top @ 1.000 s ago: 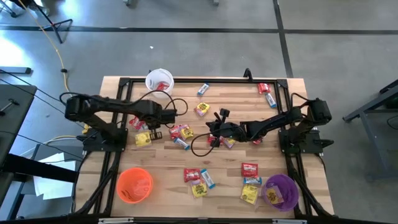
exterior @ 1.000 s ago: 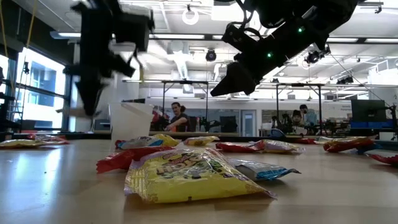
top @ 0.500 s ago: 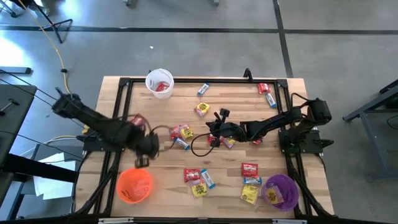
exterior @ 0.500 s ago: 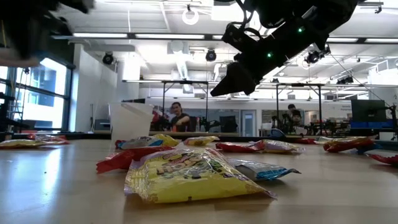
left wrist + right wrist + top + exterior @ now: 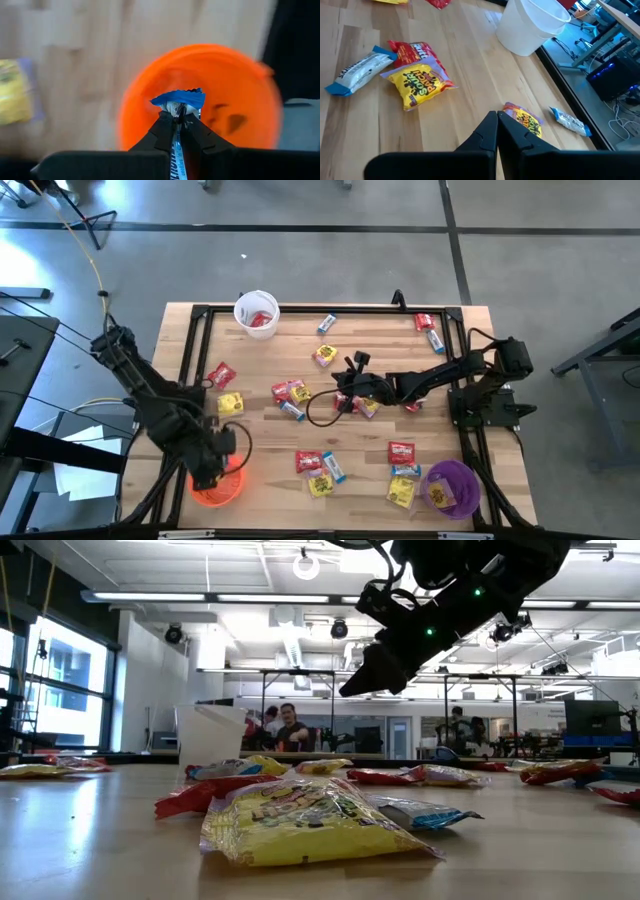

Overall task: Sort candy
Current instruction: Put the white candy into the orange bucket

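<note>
A: We see the left gripper [image 5: 177, 117] over the orange cup [image 5: 217, 480] at the near left corner of the counter [image 5: 370, 450], clenched on a blue-and-white bar [image 5: 178, 100]. The bar runs along the fingers, its crimped blue end sticking out past the tips toward the cup's mouth.

B: And the right gripper [image 5: 343, 393] hangs above the middle of the counter, fingers pressed together with nothing between them. A yellow packet [image 5: 523, 118] lies just beyond its tips in the right wrist view.

A: For the rest of the candy, from above we count about seven red packets, six yellow ones and six blue-and-white bars on the wood, though the small ones under the right arm are hard to separate. The bar near the white cup [image 5: 256, 310] lies slanted [image 5: 327, 324], and another at the far right [image 5: 435, 341] is slanted too.

B: We count three cups: white at the far edge with something red inside, orange near left, purple [image 5: 451, 488] near right.

A: A near cluster [image 5: 320, 470] sits between the orange and purple cups, with bare wood on both sides of it. The far strip between the white cup and the right corner is mostly bare too.

B: The black frame rails [image 5: 190, 340] run along the counter's left and right edges.
</note>
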